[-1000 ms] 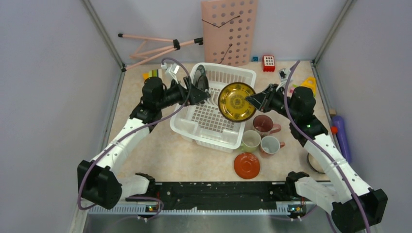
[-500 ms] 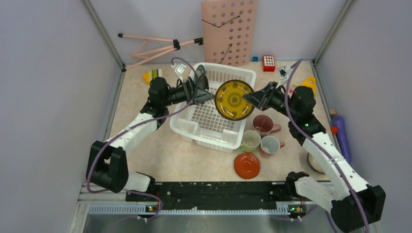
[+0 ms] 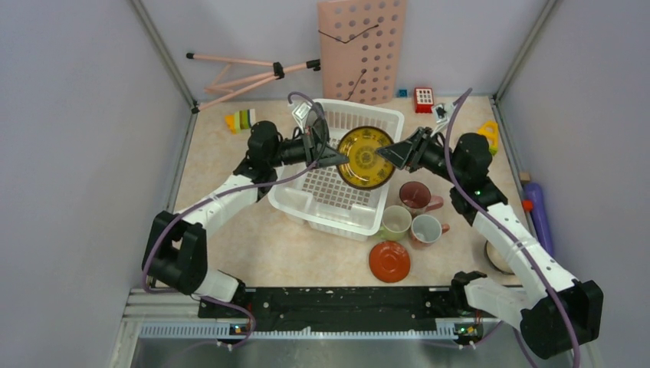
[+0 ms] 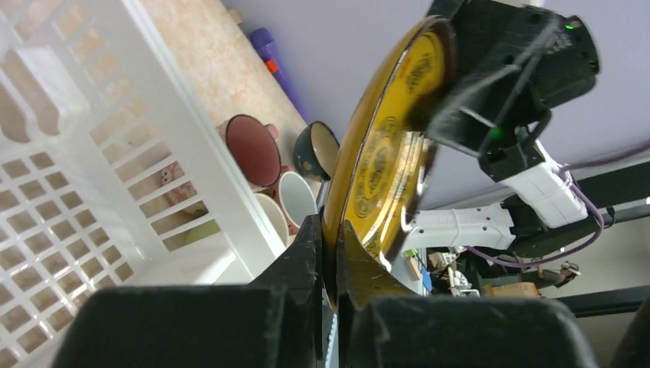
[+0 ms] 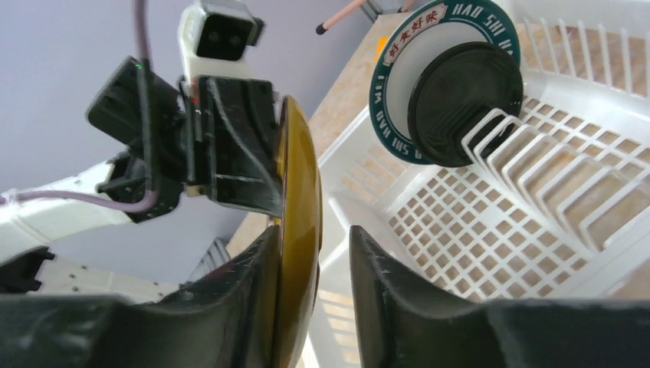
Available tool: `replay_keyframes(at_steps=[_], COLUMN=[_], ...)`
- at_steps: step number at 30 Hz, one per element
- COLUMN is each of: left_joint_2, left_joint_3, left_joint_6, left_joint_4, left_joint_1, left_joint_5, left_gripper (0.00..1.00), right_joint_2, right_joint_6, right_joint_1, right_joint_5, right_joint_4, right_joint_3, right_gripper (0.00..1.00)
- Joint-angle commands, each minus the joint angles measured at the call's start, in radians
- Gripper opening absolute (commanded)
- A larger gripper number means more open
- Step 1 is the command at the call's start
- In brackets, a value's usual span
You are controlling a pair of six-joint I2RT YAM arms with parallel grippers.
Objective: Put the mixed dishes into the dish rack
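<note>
A plate (image 3: 366, 157) hangs over the dish rack (image 3: 318, 192); mugs (image 3: 418, 198) stand just right of it.

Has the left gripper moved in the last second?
Yes. The left gripper has slid rightward over the dish rack, away from its left wall, and its jaws now close on the left rim of the yellow plate.

We see pale lilac-grey walls (image 3: 77, 115) closing in three sides, with metal corner posts (image 3: 165, 57) slanting in at the upper left and upper right. The table (image 3: 260, 245) is beige, speckled and evenly lit. A pink perforated board (image 3: 362, 46) leans on the back wall at top centre, and a pink tripod (image 3: 245, 73) lies to its left.
</note>
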Motion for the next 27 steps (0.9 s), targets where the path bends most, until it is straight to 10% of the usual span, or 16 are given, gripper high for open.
replay_keyframes(at_steps=[1, 4, 10, 22, 27], left_joint_2=[0.002, -0.02, 0.054, 0.453, 0.53], left_joint_3=[0.061, 0.143, 0.482, 1.024, 1.106], left_joint_6=[0.015, 0.19, 0.561, 0.616, 0.588], left_joint_4=[-0.009, -0.311, -0.969, -1.48, -1.539], left_joint_1=[0.004, 0.006, -0.125, -0.366, -0.377], left_joint_5=[-0.002, -0.151, -0.918, -1.807, -1.919], left_gripper=[0.0, 0.0, 0.0, 0.0, 0.0], right_joint_2=[-0.009, -0.02, -0.078, -0.137, -0.143], right_joint_6=[-0.026, -0.063, -0.094, -0.107, -0.112], right_joint_1=[-0.001, -0.001, -0.001, -0.002, -0.002], right_joint_5=[0.036, 0.175, 0.478, 0.585, 0.583], right_joint_4=[-0.001, -0.134, -0.325, -0.342, -0.34], right_joint_3=[0.012, 0.043, 0.055, 0.03, 0.027], right_gripper=[0.57, 0.8, 0.83, 0.82, 0.82])
